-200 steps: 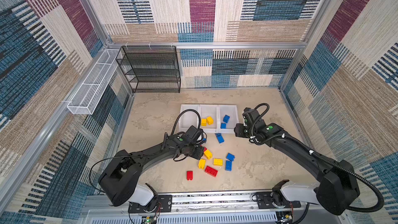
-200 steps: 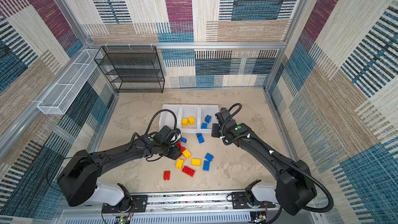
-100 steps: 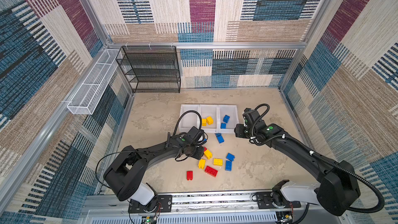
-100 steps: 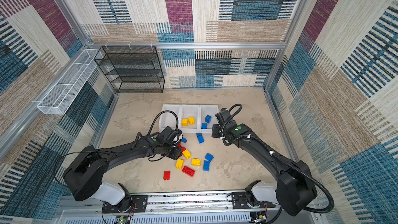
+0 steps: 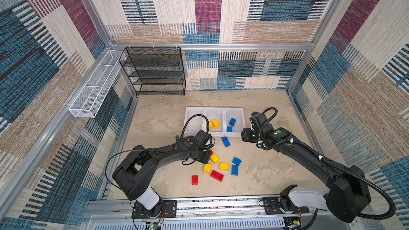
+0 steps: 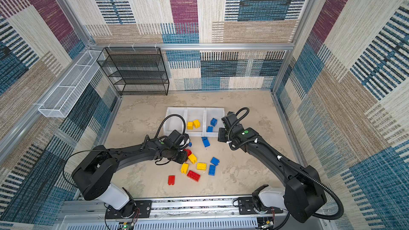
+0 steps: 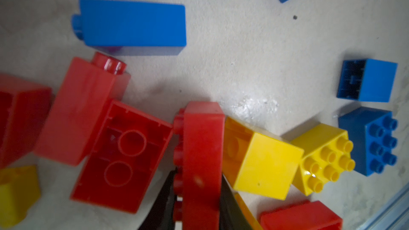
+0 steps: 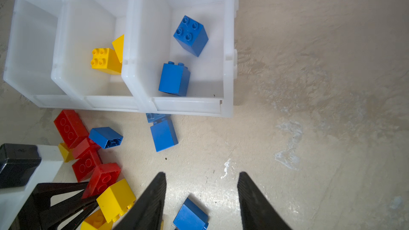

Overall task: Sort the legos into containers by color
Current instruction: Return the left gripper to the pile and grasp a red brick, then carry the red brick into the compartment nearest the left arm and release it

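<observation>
Here, the left gripper (image 7: 197, 177) is clamped on a red studded brick (image 7: 202, 142) in the loose pile (image 5: 218, 164) on the near side of the white containers (image 5: 213, 109).
A yellow brick (image 7: 263, 162) touches it on one side and an upturned red brick (image 7: 115, 151) crowds the other; the right gripper (image 8: 201, 175) hovers with its fingers apart.

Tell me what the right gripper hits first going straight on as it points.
Most likely bare tabletop: the open right gripper points down at it, with the loose blue lego and the containers off that line. Depth is unclear.
</observation>
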`<state>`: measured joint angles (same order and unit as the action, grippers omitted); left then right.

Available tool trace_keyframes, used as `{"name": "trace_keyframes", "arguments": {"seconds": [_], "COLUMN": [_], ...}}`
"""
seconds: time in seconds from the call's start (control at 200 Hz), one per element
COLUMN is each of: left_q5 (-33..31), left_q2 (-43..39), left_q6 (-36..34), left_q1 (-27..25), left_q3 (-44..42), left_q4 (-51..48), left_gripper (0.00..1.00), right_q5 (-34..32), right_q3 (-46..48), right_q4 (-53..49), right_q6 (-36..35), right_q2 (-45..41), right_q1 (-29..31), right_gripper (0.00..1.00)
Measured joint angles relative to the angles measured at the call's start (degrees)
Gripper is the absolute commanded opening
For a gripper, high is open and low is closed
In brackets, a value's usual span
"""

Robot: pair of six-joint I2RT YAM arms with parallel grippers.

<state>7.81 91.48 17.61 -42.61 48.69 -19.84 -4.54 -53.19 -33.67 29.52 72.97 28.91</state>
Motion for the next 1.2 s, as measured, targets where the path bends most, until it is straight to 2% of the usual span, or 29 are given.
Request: {"name": "trace_keyframes", "arguments": {"seconds": [0.155, 0.476, 0.611, 0.781, 0.977, 1.197], "left_q5": [0.0, 0.2, 0.2, 0.6, 1.4, 1.4], "left_q2": [-1.2, -4.2, -6.5, -6.6, -0.8, 7.0], "left_q6": [0.0, -0.1, -0.4, -2.0, -4.2, -5.9], "left_q1": [0.0, 1.0, 4.9, 12.3, 19.7, 21.7], "left_q3": [-0.1, 2.8, 5.6, 10.8, 16.4, 20.5], "left_q4": [0.0, -1.5, -2.4, -3.2, -4.4, -5.1], "left_gripper": [0.23, 0.24, 0.24, 0.24, 0.24, 0.24], "right_q5": [-0.5, -0.6, -0.6, -0.6, -1.1, -1.3], "right_q3": [0.0, -0.7, -0.7, -0.8, -0.9, -0.3], "right_q4": [0.0, -0.5, -0.5, -0.6, -0.8, -0.9], "right_q6": [0.2, 0.2, 0.2, 0.2, 0.2, 0.2], "right_q2": [-0.7, -1.4, -1.8, -1.8, -2.6, -3.1], "right_q1": [0.0, 0.0, 0.0, 0.0, 0.0, 0.0], "right_gripper": [0.53, 0.53, 0.52, 0.52, 0.52, 0.52]}}
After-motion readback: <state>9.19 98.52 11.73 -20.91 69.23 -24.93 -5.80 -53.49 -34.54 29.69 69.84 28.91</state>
